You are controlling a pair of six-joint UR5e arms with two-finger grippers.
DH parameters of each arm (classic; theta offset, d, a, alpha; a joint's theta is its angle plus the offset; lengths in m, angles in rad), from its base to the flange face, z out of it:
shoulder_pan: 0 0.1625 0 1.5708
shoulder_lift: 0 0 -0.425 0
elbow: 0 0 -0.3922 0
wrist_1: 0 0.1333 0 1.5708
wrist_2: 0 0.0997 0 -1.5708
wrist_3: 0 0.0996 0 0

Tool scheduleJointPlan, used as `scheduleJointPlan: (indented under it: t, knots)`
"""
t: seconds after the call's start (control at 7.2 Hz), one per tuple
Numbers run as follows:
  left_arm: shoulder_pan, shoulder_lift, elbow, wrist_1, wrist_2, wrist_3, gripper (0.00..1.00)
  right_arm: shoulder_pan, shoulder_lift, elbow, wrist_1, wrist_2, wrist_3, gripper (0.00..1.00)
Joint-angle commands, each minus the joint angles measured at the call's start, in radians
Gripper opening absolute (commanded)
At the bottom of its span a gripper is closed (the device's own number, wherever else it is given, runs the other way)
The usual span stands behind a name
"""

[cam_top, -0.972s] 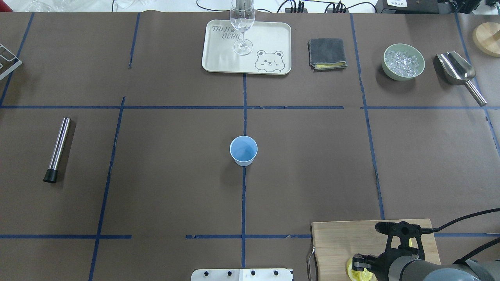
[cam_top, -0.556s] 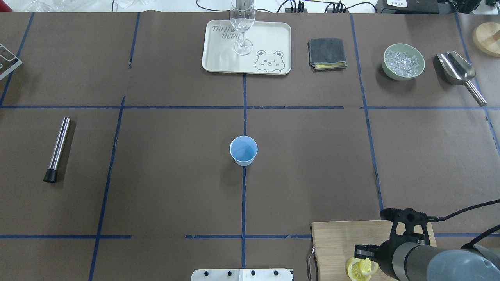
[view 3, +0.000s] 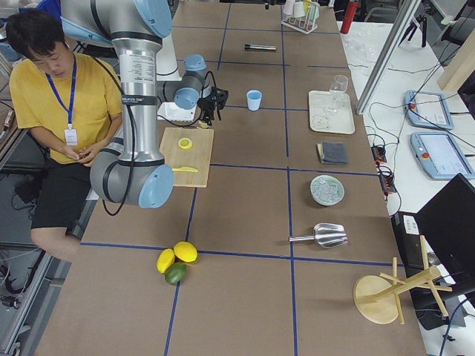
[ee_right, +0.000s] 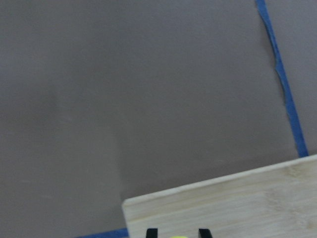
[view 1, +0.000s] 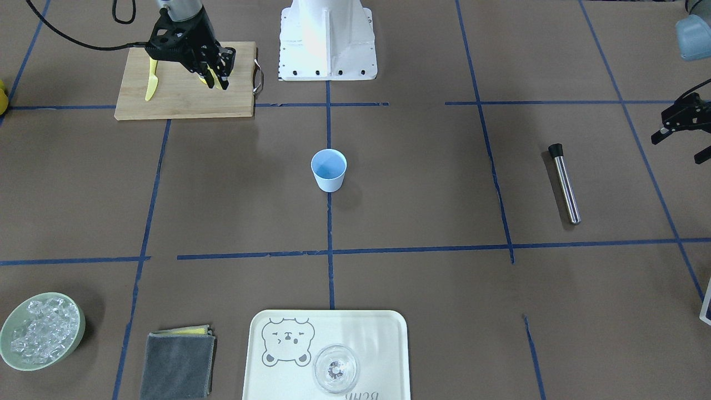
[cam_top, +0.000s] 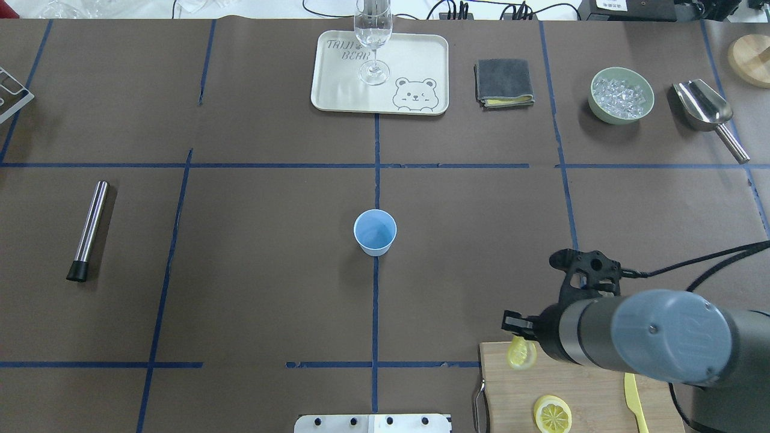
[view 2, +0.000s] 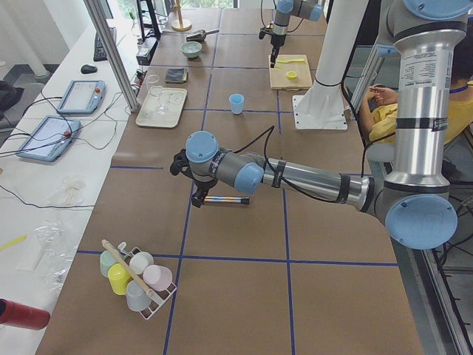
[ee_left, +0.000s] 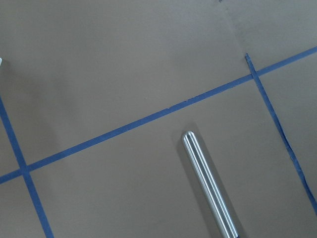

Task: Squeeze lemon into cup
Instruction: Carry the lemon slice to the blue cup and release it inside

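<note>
The light-blue cup stands upright at the table's middle, also in the front view. My right gripper is shut on a yellow lemon piece and holds it above the far left corner of the wooden cutting board, well short of the cup. In the front view this gripper shows yellow between its fingers. A second lemon half lies cut face up on the board. My left gripper is open and empty at the table's left side.
A yellow knife lies on the board. A steel muddler lies at the left. At the back are a tray with a clear glass, a folded cloth, an ice bowl and a scoop.
My right gripper has risen and moved forward and left from the board's near part, carrying one lemon piece. The other lemon half and the knife now show on the board.
</note>
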Motion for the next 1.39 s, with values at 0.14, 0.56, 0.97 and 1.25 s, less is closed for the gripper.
scheduleJointPlan:
  t: [0.14,0.56,0.97,1.25]
  knots:
    - [0.000,0.000,0.001,0.000,-0.001,0.000,1.00,0.182,0.330,-0.170,-0.141,0.083,-0.074,0.37]
    - [-0.003,0.000,-0.002,0.000,-0.001,0.000,1.00,0.242,0.563,-0.410,-0.134,0.094,-0.069,0.38]
    - [-0.003,0.002,-0.005,0.000,-0.001,0.000,1.00,0.241,0.640,-0.604,0.051,0.093,-0.016,0.39]
    - [-0.003,0.002,-0.005,0.000,-0.001,0.000,1.00,0.225,0.642,-0.614,0.053,0.094,-0.014,0.39]
